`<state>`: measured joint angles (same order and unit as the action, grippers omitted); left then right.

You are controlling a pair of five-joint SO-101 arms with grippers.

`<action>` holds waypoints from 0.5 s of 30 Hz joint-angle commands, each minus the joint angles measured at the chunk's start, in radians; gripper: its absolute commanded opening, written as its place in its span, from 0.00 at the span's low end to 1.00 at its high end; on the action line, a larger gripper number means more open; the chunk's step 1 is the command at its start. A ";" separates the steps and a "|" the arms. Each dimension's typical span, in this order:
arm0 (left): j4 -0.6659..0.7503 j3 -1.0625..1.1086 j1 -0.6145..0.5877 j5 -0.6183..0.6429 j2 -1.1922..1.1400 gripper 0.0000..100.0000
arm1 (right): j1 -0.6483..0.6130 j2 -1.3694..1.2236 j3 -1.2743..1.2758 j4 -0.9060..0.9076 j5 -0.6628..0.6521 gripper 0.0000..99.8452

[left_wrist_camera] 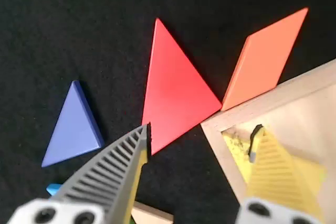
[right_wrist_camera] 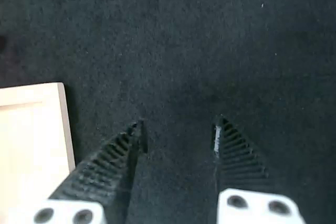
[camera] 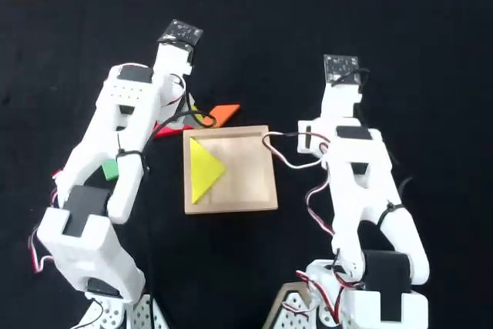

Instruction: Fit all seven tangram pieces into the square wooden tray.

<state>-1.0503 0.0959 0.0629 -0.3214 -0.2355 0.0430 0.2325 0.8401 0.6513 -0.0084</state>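
Since the tray [camera: 231, 207] is mostly bare wood, only one piece counts as seated.

Left to right, high view:
- Small green piece [camera: 110, 169] pokes out beside the left arm; can't tell its shape.
- Blue triangle [left_wrist_camera: 73, 127] lies flat on the black tabletop [camera: 431, 52], apart from the others.
- Red triangle [left_wrist_camera: 176, 90] is bigger and also flat. One corner lands right at the tray's outer corner.
- Orange parallelogram [left_wrist_camera: 268, 59] is just beside the red one, with one end against the tray's far rim from outside.
- The tray is square, pale wood with a raised rim, mid-tabletop between the arms.
- Yellow triangle [camera: 204, 169] lies inside, long side along the left wall, apex toward the middle.

Left hand [left_wrist_camera: 200, 132] is spread wide and holds nothing. It straddles the tray's corner: one finger over the red triangle's edge, the other over the yellow triangle. Can't tell whether either tip touches.

Right hand [right_wrist_camera: 178, 124] is moderately spread and empty, above black tabletop just off the tray's corner.
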 commanded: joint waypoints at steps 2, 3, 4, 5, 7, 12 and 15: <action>0.015 -0.116 -0.041 -0.058 -0.038 0.31 | 0.009 0.038 0.012 -0.049 -0.012 0.21; 0.015 -0.127 -0.042 -0.075 -0.060 0.31 | 0.009 0.038 0.012 -0.049 -0.012 0.21; 0.015 -0.139 -0.047 -0.094 -0.086 0.31 | 0.009 0.038 0.012 -0.049 -0.014 0.21; 0.015 -0.154 -0.048 -0.104 -0.115 0.31 | 0.009 0.038 0.012 -0.048 -0.015 0.21; 0.009 -0.193 -0.050 -0.110 -0.166 0.31 | 0.009 0.038 0.010 -0.048 -0.015 0.21; 0.008 -0.257 -0.035 -0.107 -0.242 0.31 | 0.011 0.038 0.008 -0.052 -0.015 0.21; 0.008 -0.262 -0.027 -0.107 -0.255 0.31 | 0.008 0.038 0.008 -0.054 -0.015 0.21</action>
<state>-1.0503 -0.1066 0.0276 -0.4242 -0.4979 0.0430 0.2325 0.8554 0.6145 -0.0115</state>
